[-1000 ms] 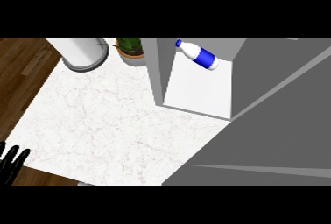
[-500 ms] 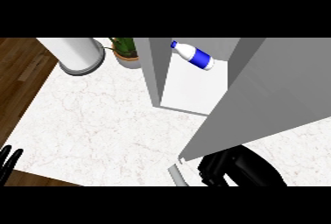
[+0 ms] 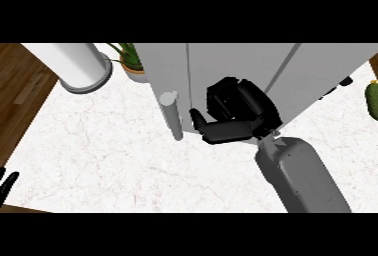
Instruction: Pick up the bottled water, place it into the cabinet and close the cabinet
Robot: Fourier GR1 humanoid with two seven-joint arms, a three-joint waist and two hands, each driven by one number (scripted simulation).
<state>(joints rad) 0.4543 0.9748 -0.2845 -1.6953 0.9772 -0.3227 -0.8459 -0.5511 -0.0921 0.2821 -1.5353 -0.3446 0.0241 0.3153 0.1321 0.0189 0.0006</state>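
Swung shut since the earlier frame, the grey cabinet (image 3: 310, 70) now fills the upper centre and hides the blue-and-white water bottle that showed inside it before. The black right hand (image 3: 238, 112) lies against the door just right of the grey bar handle (image 3: 174, 117), fingers relaxed, holding nothing. The left hand (image 3: 7, 182) rests open at the lower left edge, by the white marble tabletop (image 3: 103, 160).

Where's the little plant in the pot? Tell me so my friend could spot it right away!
Find the big grey cabinet at the back of the white marble counter. Just left of it, squeezed between the cabinet and a tall white cylinder, sits the potted plant. It's the only thing with thin green leaves in a beige pot.
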